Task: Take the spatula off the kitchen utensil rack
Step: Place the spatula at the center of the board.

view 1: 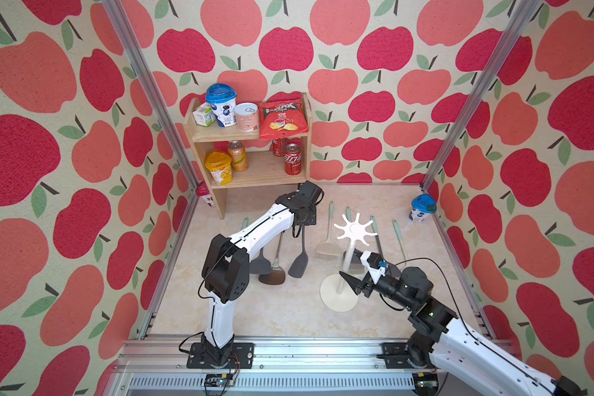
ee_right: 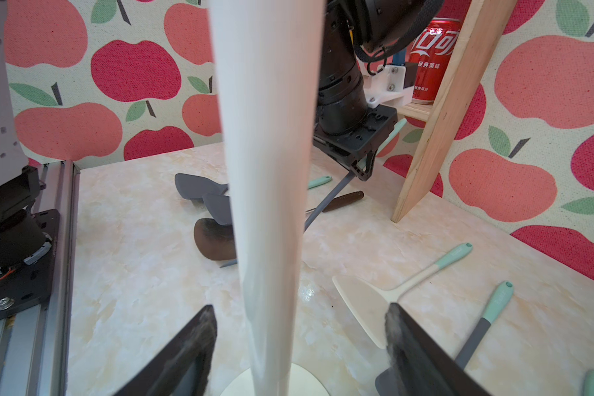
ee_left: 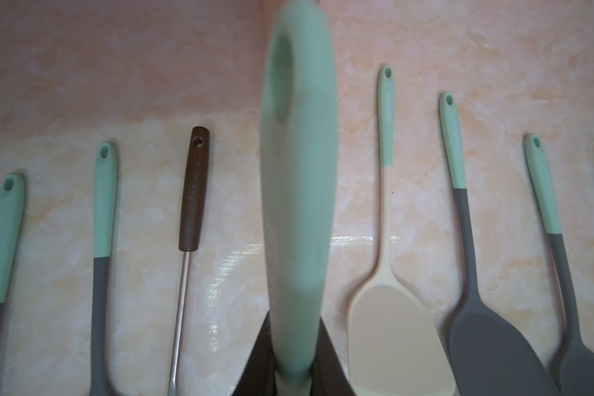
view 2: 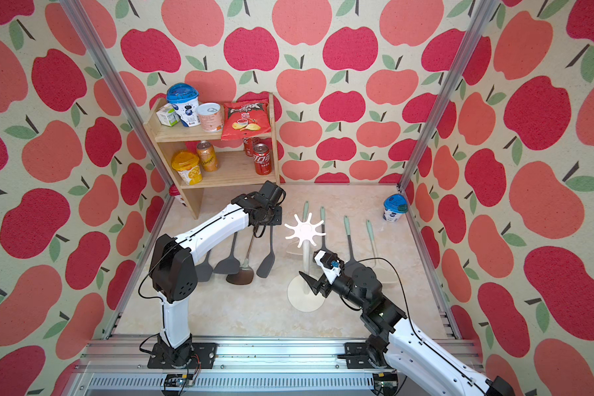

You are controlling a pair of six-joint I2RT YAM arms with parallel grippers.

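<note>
Where the spatula (view 1: 298, 264) is: off the kitchen utensil rack (view 1: 354, 230), hanging tilted from the left gripper (view 1: 304, 221), blade down, left of the rack and just near of the wooden shelf (view 1: 264, 171). You cannot tell whether the blade tip touches the table (view 1: 288, 315).
Left gripper: pinched tight on the mint handle (ee_left: 299, 205), below the hanging hole (ee_left: 282, 79), which juts past the jaws.
Right gripper (ee_right: 299, 315): jaws spread, one on each side of the rack's pole (ee_right: 268, 171), a gap on both sides, no contact.
Rack: upright, prongs (view 2: 304, 230) bare.
Handling: likely light. The soft-looking handle skin should sit firm in the pads. The grey blade is probably bendy, and so long a tool will swing, so move it slowly.
Hold: stay on the mint handle. The thin neck and blade offer you poor purchase.
Below: other utensils (ee_left: 391, 325) lie in a row on the table. Mind them when you lower.
</note>
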